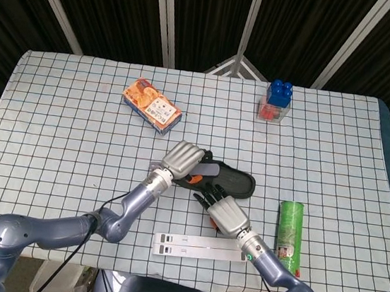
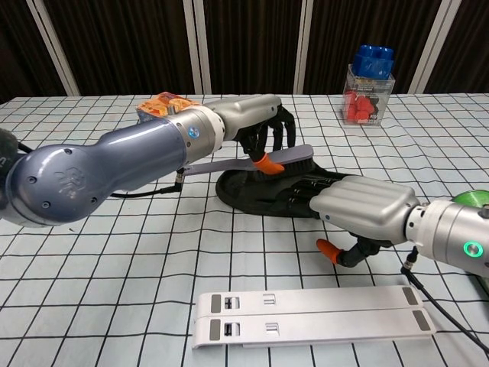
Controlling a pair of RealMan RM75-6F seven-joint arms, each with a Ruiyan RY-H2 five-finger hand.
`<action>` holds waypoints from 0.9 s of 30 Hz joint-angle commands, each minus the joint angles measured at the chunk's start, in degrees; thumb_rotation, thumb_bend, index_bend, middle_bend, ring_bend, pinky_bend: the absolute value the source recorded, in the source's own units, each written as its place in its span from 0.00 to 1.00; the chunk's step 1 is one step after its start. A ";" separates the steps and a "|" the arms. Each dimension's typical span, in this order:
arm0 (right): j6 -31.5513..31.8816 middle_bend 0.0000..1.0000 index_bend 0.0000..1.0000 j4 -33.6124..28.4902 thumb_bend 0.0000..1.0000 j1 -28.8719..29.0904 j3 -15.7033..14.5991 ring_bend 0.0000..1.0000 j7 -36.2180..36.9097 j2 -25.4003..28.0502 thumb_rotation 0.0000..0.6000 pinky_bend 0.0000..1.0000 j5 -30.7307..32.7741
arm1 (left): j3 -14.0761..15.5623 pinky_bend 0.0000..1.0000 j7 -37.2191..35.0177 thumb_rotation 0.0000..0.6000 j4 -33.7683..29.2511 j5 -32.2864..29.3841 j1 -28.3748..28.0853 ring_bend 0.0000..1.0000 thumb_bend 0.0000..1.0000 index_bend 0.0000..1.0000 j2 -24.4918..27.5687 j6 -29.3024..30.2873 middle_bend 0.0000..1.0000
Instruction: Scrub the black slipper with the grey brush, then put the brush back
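Black rubbery open-toe slipper lies near table centre on the white checked cloth, long axis running roughly nine to three o'clock in the head view. Left hand is curled round the long-handled grey plastic brush, orange-tipped thumb clamped under the head; the bristle end sits over the slipper's strap, touching or just above it, I cannot tell which. Right hand lies flat, fingers extended onto the slipper's near edge, pinning it and grasping nothing. Judgement: scrubbing is at its start. To do it well, keep the bristles flat on the upper, stroke short along the slipper's length, and keep the right hand pressing so the sole does not skate on the cloth; strokes should stop short of the right fingers. Room: orange snack box at eleven o'clock from the slipper, well apart; clear tub topped with blue blocks at one o'clock, far off; green cylindrical can at four o'clock, near the right forearm; two white flat bars at six o'clock, near the table's front edge. Open cloth at nine o'clock suits setting the brush down.
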 commanded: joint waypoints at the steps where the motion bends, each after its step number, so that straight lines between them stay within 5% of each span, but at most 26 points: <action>1: 0.13 0.00 0.00 -0.26 0.68 0.14 -0.26 0.00 -0.22 0.10 1.00 0.10 0.15 | -0.52 0.54 0.21 1.00 0.77 -0.89 -0.76 0.60 0.76 0.61 -0.67 -0.08 0.70; 20: 2.05 0.00 0.00 -2.23 0.68 0.42 -1.44 0.00 -1.67 0.51 1.00 0.10 1.21 | 4.00 0.54 23.02 1.00 -13.68 -21.65 -1.33 0.60 0.76 0.60 8.93 3.09 0.70; 27: 1.93 0.00 0.00 -2.13 0.68 0.82 -1.68 0.00 -1.83 0.13 1.00 0.10 1.55 | 3.70 0.54 23.88 1.00 -15.50 -24.55 -2.40 0.60 0.76 0.60 9.43 4.59 0.70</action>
